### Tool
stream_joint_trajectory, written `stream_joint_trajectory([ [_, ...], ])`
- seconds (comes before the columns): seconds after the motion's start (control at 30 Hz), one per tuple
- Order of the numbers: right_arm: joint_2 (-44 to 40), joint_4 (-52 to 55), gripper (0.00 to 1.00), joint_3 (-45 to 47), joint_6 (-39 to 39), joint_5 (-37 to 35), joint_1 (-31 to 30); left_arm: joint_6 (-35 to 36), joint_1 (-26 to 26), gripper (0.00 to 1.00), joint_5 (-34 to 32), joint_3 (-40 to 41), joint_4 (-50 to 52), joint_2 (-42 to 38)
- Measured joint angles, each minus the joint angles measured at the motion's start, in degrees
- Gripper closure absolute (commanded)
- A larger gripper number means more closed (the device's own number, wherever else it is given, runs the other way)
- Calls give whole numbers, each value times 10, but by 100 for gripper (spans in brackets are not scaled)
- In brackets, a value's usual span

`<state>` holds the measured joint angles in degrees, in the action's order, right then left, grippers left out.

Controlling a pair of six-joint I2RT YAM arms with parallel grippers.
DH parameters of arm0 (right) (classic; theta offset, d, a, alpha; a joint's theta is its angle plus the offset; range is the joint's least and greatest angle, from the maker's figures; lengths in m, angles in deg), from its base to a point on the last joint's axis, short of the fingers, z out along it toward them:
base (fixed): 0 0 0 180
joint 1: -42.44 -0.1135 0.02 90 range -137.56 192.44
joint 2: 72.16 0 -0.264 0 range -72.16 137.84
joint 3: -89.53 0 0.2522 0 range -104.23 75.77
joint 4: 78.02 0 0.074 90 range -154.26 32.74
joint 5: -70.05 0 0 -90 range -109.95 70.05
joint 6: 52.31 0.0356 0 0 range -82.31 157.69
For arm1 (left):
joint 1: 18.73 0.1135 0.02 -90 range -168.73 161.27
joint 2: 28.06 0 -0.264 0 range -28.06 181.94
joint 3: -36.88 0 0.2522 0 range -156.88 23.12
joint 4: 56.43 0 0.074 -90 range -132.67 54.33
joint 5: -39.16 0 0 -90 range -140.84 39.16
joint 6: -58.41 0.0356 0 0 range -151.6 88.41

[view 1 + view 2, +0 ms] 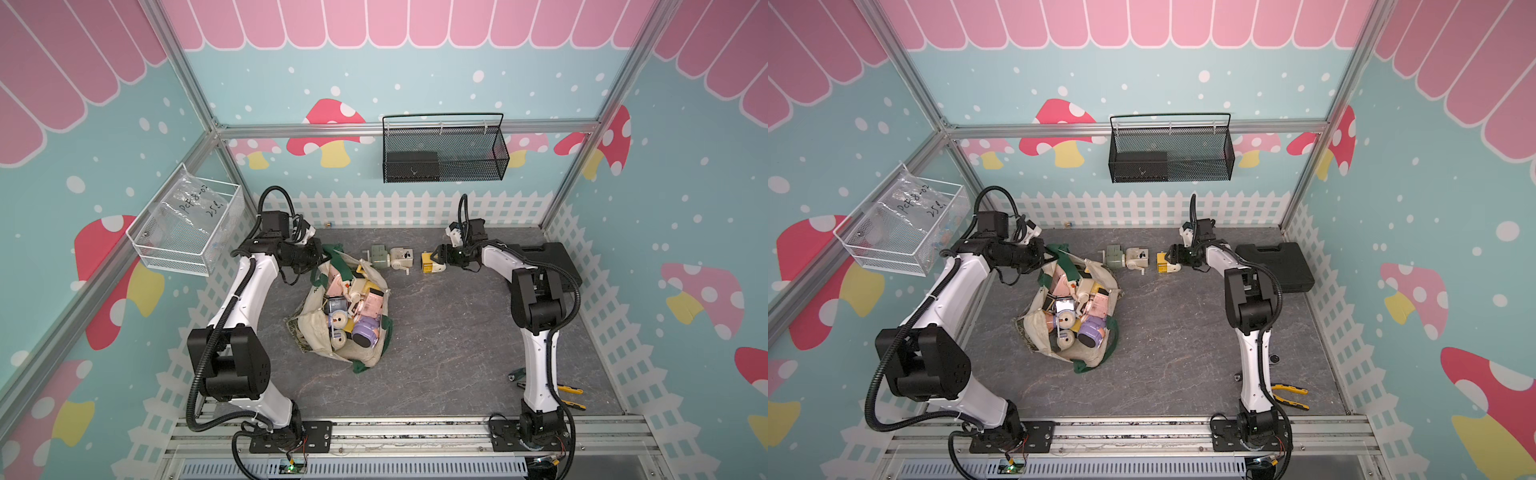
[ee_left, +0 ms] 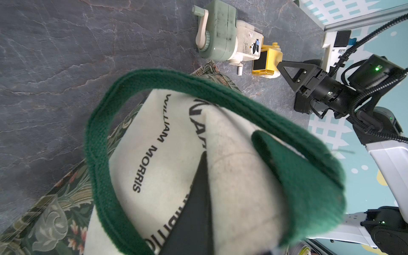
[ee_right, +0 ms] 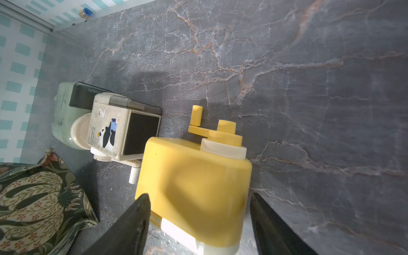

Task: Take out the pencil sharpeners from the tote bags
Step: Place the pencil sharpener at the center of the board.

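Green strap (image 2: 165, 77) across tote bag (image 2: 176, 136)

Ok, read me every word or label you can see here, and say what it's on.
"WILLIAM MORRIS": black print on the tote bag.
Other lettering on that bag: folded or cut off, unreadable.
"PCF8-02", handwritten, roughly: clear plastic bag in the white wire basket.
Small print on the cream sharpener: too small to read.

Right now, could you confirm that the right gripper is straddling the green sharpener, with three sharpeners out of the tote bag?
Not quite: the right gripper straddles the yellow sharpener, not the green sharpener, as the right wrist view shows. Three are indeed out of the tote bag.
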<state>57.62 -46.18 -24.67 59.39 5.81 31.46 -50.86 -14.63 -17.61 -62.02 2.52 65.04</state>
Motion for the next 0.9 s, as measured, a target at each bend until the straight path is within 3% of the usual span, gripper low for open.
stream_joint_trajectory([
  [0.77,-3,-26,28,-16,29,74,-21,0,0,100,0,0,0,0],
  [0.9,-50,-43,31,27,30,73,-22,0,0,100,0,0,0,0],
])
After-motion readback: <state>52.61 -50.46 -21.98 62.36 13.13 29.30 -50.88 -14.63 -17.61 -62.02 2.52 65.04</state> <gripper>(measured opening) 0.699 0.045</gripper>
